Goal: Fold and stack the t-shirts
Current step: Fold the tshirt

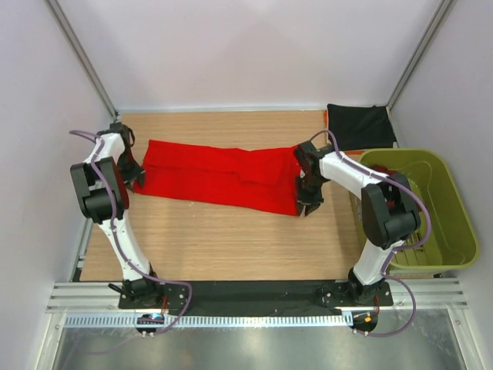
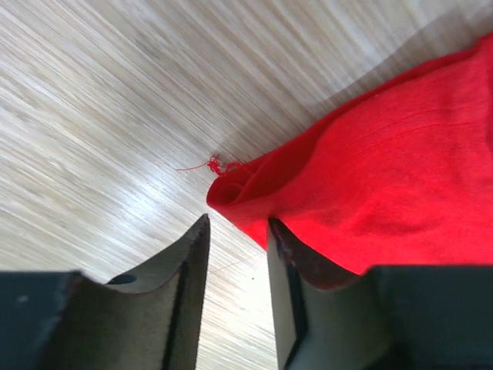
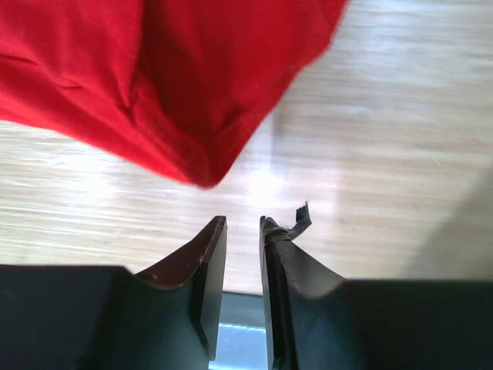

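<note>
Left claw (image 2: 237, 223) sat at the left end of the red t-shirt (image 1: 219, 176). Its jaws were parted by a narrow gap with nothing between them. The shirt's bunched corner lay just past the fingertips, and a loose red thread (image 2: 206, 164) trailed off it onto the wood surface (image 1: 231, 239).

The red t-shirt lay in a long folded band across the middle of the surface, running left to right.

Right claw (image 3: 243, 222) was at the shirt's right end, near corner. It was also cracked open slightly and empty, with the cloth corner just ahead of the tips. A frayed black strip (image 3: 299, 220) curled off one finger's tip.

Black t-shirt (image 1: 360, 126) sat folded at the far right corner, apart from the red one.

Olive-green basket (image 1: 454, 223) stood off the right edge. The right arm's elbow overlapped its left side and hid part of the inside.
</note>
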Available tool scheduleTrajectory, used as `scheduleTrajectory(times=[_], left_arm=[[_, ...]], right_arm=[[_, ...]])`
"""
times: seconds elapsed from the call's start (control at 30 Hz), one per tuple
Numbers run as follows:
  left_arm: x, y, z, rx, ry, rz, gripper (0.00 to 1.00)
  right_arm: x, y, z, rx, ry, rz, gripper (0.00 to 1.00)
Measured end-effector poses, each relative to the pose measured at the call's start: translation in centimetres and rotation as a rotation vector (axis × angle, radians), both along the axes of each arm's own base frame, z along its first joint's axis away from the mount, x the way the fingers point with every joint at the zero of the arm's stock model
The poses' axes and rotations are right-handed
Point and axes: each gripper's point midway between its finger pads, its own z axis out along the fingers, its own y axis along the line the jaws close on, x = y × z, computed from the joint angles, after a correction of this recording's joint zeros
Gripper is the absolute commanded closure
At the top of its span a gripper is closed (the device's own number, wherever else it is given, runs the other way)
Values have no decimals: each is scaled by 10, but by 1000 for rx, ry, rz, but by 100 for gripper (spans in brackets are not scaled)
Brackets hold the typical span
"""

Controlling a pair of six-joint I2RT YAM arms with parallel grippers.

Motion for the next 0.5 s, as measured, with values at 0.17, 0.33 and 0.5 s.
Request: scheduleTrajectory(times=[0.17,0.33,0.5], left_arm=[[8,2,14,20,-33,10,61],[30,-6,39,9,-132,1,62],[47,-56,59,-64,-222,-109,62]], right_arm=[[33,4,47,-49,-70,-143,67],[89,27,86,17,-202,-348,66],[121,45,64,43,-192,-503,62]])
